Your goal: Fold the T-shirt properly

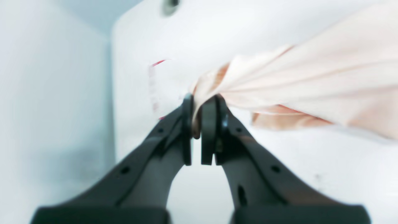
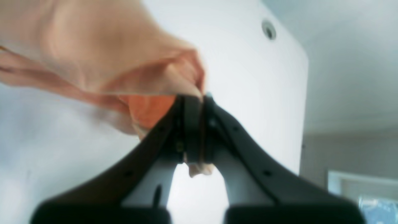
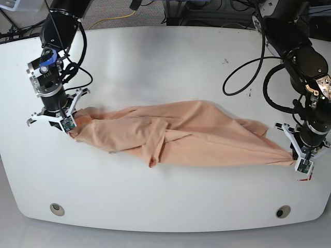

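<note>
The peach T-shirt (image 3: 181,135) hangs stretched in a long wrinkled band above the white table (image 3: 165,67), pulled taut between both arms. My left gripper (image 3: 300,161), at the base view's right, is shut on one end of the T-shirt (image 1: 304,84); the cloth fans out to the left from its black fingers (image 1: 209,124). My right gripper (image 3: 70,125), at the base view's left, is shut on the other end of the T-shirt (image 2: 102,59), with a bit of cloth poking out below its fingers (image 2: 191,124). No print shows.
Two round holes (image 3: 57,208) (image 3: 282,211) sit near the table's front edge. A small red mark (image 3: 304,179) lies on the table by my left gripper. Black cables (image 3: 243,77) loop over the back right. The table's edge drops off just beyond each gripper.
</note>
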`<state>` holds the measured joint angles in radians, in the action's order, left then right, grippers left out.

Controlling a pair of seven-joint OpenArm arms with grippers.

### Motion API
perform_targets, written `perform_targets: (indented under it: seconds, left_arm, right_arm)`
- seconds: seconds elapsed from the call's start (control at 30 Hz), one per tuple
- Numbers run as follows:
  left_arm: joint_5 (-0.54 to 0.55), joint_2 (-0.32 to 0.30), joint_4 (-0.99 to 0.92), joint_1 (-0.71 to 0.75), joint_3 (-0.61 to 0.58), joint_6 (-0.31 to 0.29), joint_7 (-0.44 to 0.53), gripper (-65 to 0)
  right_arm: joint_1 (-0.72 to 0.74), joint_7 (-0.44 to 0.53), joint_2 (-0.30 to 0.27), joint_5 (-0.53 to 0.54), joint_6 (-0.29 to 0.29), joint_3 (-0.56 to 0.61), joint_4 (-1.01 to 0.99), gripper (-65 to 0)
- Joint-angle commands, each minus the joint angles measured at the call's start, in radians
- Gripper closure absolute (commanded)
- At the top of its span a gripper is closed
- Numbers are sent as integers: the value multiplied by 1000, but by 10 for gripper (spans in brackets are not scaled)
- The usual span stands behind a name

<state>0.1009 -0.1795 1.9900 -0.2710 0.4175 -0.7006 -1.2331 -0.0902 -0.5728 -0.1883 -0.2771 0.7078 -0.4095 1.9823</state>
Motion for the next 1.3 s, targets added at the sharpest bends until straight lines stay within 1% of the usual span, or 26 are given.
perform_targets:
  seconds: [0.0, 0.17, 0.23, 0.3, 0.53, 0.67, 0.73, 0.83, 0.9, 1.0, 1.1, 1.27]
  left_arm:
    - [-8, -5, 15, -17, 8, 2, 16, -7]
    - [-8, -7, 16, 20, 21, 2, 16, -7]
    - [-10, -13, 13, 20, 24, 2, 17, -7]
    - [-8, -30, 13, 19, 24, 2, 19, -7]
    - [-7, -28, 13, -86, 22, 2, 19, -7]
    - [-8, -28, 12, -167, 21, 40, 19, -8]
    - [-8, -28, 10, -208, 19, 63, 19, -8]
    - [-5, -27, -10, -273, 19, 120, 19, -8]
    - [-5, -27, -28, -316, 19, 161, 20, -8]
    - [-8, -16, -42, -368, 19, 206, 20, -8]
    - [-10, -7, -44, -416, 21, 230, 22, -8]
    - [-11, -7, -44, -494, 21, 250, 22, -10]
  right_arm:
    - [11, -17, -24, 65, -10, -7, 19, 0]
    - [10, -25, -20, 72, -10, -7, 5, 0]
    - [19, -25, 0, 74, -10, -7, -7, 0]
    - [33, -25, 8, 72, -10, -6, -19, 0]
    - [175, -26, 6, 65, -10, 1, -82, 0]
    - [275, -28, 3, 62, -10, 2, -134, 0]
    - [338, -33, 2, 40, -10, 4, -162, 0]
    - [450, -65, -9, -4, -10, 7, -205, 0]
    - [528, -79, -17, -12, -10, 31, -248, 0]
    - [614, -80, -58, -14, -10, 82, -303, 0]
    - [699, -82, -73, -14, -10, 116, -346, 0]
    - [840, -88, -81, -15, -10, 154, -432, 0]
